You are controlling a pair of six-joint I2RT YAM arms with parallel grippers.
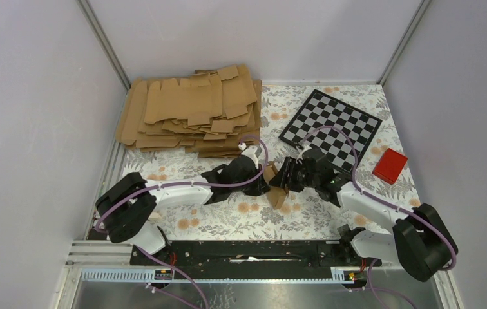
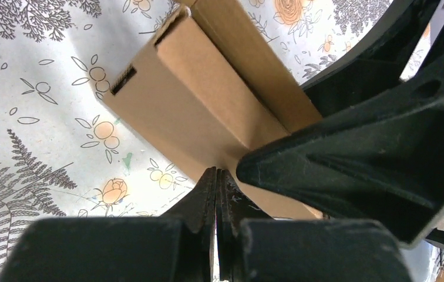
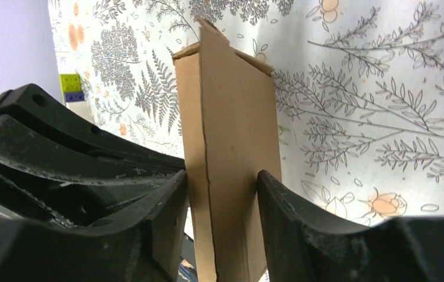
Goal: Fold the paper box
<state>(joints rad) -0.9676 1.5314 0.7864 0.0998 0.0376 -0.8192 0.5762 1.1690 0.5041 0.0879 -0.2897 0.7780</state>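
Cardboard should make the small brown kraft paper box (image 1: 277, 188), between both arms over the flower-printed surface (image 1: 228, 219), light, springy and easily creased, best held by its flat walls, where the right pincer (image 3: 222, 188) grasps it; the left pincer (image 2: 216, 171) sits clenched at its edge.

Two table arms in white and black, each with a purple cable

The left arm (image 1: 176, 193) and the right arm (image 1: 373, 207) have smooth white shells between big black joint blocks. Both are fixed on one long black rail (image 1: 247, 252). A thin purple cable (image 1: 192, 185) runs in loops along each arm. The fingers (image 3: 302, 235) are matt black plastic, curved, with fine scratches.
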